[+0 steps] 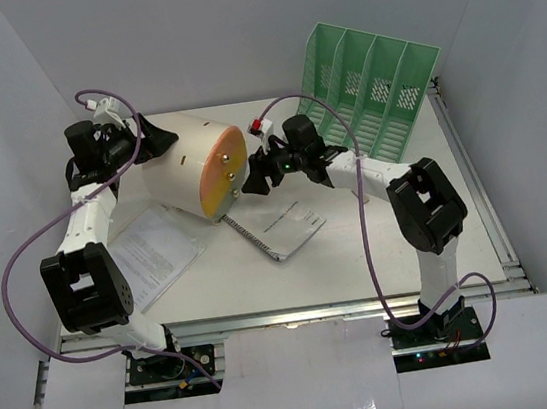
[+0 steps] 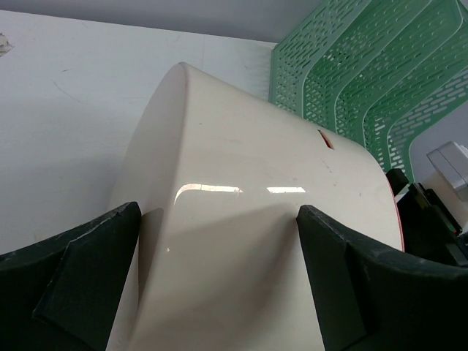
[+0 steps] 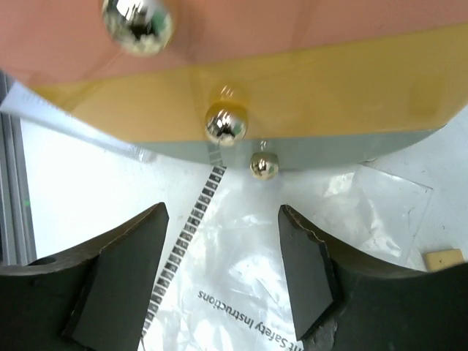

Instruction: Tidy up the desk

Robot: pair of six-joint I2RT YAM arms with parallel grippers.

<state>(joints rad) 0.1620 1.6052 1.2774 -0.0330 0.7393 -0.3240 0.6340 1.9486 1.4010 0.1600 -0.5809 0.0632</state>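
Note:
The white desk (image 1: 381,251) holds a cream cylindrical drawer box (image 1: 193,170) lying on its side, its pink and yellow drawer fronts with brass knobs (image 3: 225,124) facing right. My left gripper (image 1: 156,137) is open against the box's back end, its fingers (image 2: 88,270) spread over the cream shell (image 2: 241,219). My right gripper (image 1: 257,171) is open just in front of the drawer fronts, over a spiral notebook (image 1: 281,226) in a plastic sleeve (image 3: 263,248). Neither holds anything.
A mint-green file rack (image 1: 370,81) stands at the back right and also shows in the left wrist view (image 2: 365,73). A printed sheet of paper (image 1: 154,250) lies at the front left. White walls enclose the desk; a metal rail (image 1: 288,313) runs along its front.

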